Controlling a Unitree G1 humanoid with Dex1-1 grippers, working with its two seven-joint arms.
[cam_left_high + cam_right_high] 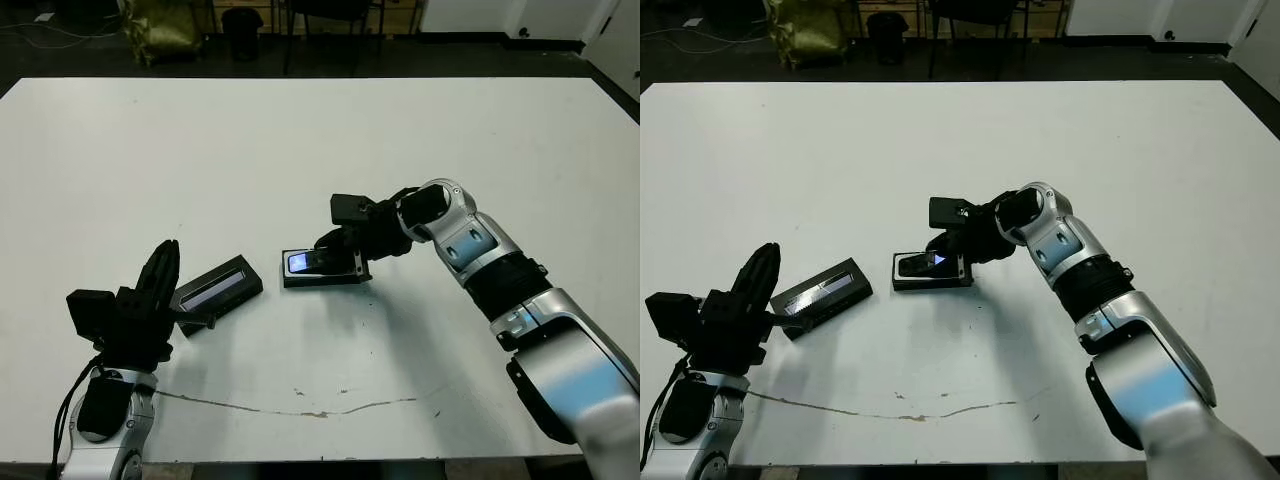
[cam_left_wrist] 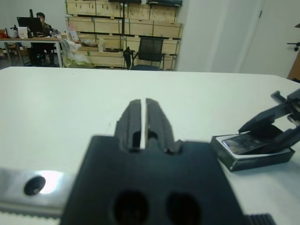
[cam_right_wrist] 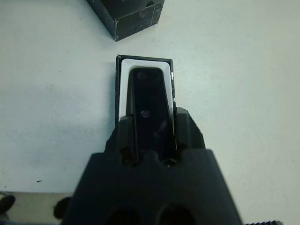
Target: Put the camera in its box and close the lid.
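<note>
The box (image 1: 322,272), a shallow black tray with a white lining, lies at mid-table. The camera (image 3: 149,110), a slim glossy black bar, rests lengthwise inside it over the white lining. My right gripper (image 1: 327,252) reaches in from the right and is shut on the camera's near end, one finger along each long side. The lid (image 1: 217,284), black with a greyish long panel, lies on the table left of the box, angled. My left gripper (image 1: 167,252) stands just left of the lid, fingers (image 2: 133,117) pressed together and pointing forward, holding nothing.
A thin dark crack or scuff line (image 1: 300,408) runs along the table near the front edge. Beyond the far edge are a chair (image 2: 150,51), shelves of boxes and a seated person (image 2: 41,21) at a desk.
</note>
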